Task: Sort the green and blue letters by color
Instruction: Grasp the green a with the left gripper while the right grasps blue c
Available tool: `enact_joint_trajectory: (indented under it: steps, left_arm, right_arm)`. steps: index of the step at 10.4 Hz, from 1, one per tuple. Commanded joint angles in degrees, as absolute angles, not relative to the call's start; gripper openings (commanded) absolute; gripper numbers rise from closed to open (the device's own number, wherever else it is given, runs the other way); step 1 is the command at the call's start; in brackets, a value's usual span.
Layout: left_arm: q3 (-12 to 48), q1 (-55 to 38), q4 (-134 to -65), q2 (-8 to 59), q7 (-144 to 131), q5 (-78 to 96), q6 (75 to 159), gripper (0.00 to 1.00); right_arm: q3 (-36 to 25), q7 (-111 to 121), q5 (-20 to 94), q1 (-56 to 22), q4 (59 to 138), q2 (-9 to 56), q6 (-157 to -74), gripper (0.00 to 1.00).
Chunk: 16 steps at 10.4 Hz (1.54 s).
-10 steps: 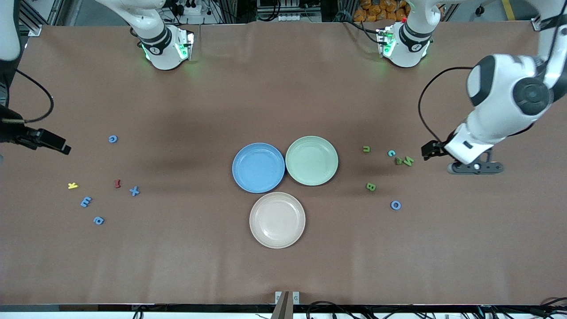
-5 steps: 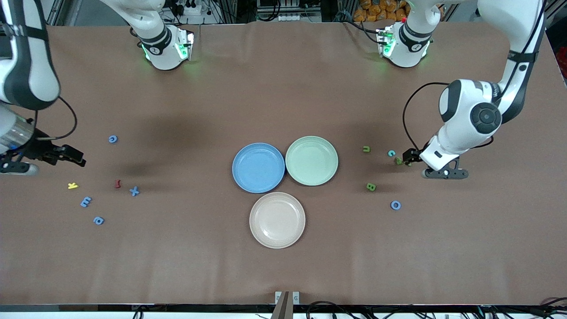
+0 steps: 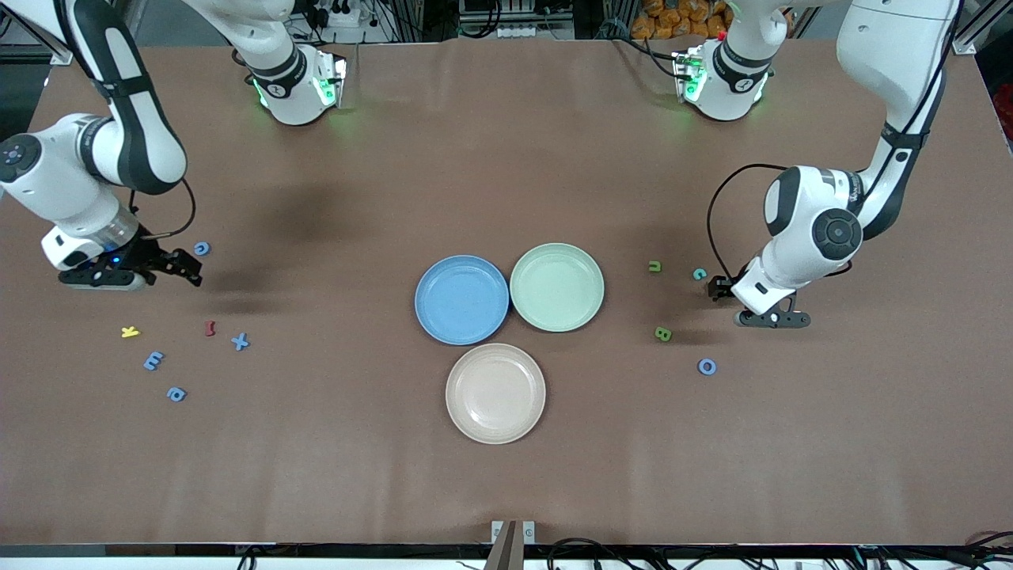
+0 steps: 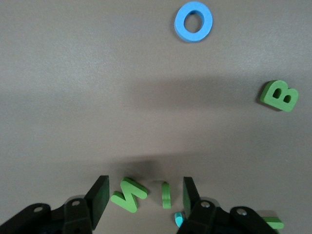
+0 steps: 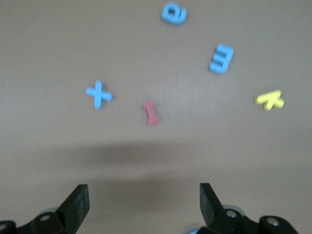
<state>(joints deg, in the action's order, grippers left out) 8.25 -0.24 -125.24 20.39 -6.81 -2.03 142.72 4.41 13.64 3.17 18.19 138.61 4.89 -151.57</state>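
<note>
My left gripper (image 3: 716, 286) is open and low over the table. In the left wrist view (image 4: 145, 187) its fingers straddle a green zigzag letter (image 4: 129, 194) and a green I (image 4: 166, 194); both are hidden in the front view. Nearby lie a green u (image 3: 654, 266), a teal c (image 3: 699, 274), a green B (image 3: 663, 334) (image 4: 279, 95) and a blue O (image 3: 707, 366) (image 4: 193, 21). My right gripper (image 3: 190, 271) (image 5: 144, 195) is open and empty, beside a blue c (image 3: 202, 248). A blue X (image 3: 240, 341) (image 5: 99, 94), a blue E (image 3: 153, 361) (image 5: 222, 59) and another blue letter (image 3: 176, 393) lie nearer the camera.
A blue plate (image 3: 462, 299), a green plate (image 3: 557, 286) and a beige plate (image 3: 495, 393) stand together mid-table. A yellow K (image 3: 130, 332) (image 5: 269, 100) and a dark red I (image 3: 210, 328) (image 5: 151, 112) lie among the blue letters at the right arm's end.
Both arms swung in over the table. The left gripper moved over the green zigzag letter and I. The right gripper moved in beside the blue c.
</note>
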Motion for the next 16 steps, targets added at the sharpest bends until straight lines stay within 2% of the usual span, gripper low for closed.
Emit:
enact_joint_trajectory:
  steps: [1, 5, 7, 8, 10, 12, 14, 16]
  left_arm:
    - [8.3, -0.5, -126.0, 21.0, -6.5, -1.2, 143.8, 0.66]
    - [8.5, -1.3, -126.0, 22.9, -7.6, -1.2, 143.9, 0.59]
    - [8.5, -2.1, -126.0, 23.3, -8.9, -1.2, 144.0, 0.52]
    - [8.5, -2.1, -126.0, 23.6, -8.9, -1.2, 144.1, 0.45]
    - [8.5, -2.0, -125.9, 24.0, -8.9, -1.2, 144.2, 0.20]
    - [8.5, -1.9, -125.9, 24.1, -8.9, -1.2, 144.2, 0.05]
    - [8.5, -1.5, -125.8, 23.5, -8.8, -1.2, 144.1, 0.00]
    - [8.6, -1.8, -124.9, 20.7, -8.9, -1.2, 143.5, 0.00]
  right_arm:
    - [8.3, 18.7, 2.6, 24.8, 147.5, 1.5, -153.5, 1.00]
    - [8.3, 25.6, 2.6, 30.6, 148.6, 6.1, -153.7, 1.00]
    - [8.3, 26.4, 2.5, 32.2, 148.4, 9.2, -153.9, 1.00]
    - [8.3, 26.6, 2.5, 32.8, 148.3, 10.7, -155.1, 1.00]
    - [8.3, 26.6, 2.1, 33.0, 148.3, 12.1, -156.9, 1.00]
    - [8.3, 26.8, 1.4, 33.5, 148.3, 12.1, -156.9, 1.00]
    - [8.2, 26.8, -2.1, 34.7, 147.9, 12.3, -157.0, 1.00]
    - [8.2, 26.7, -2.3, 34.9, 147.9, 12.7, -157.1, 1.00]
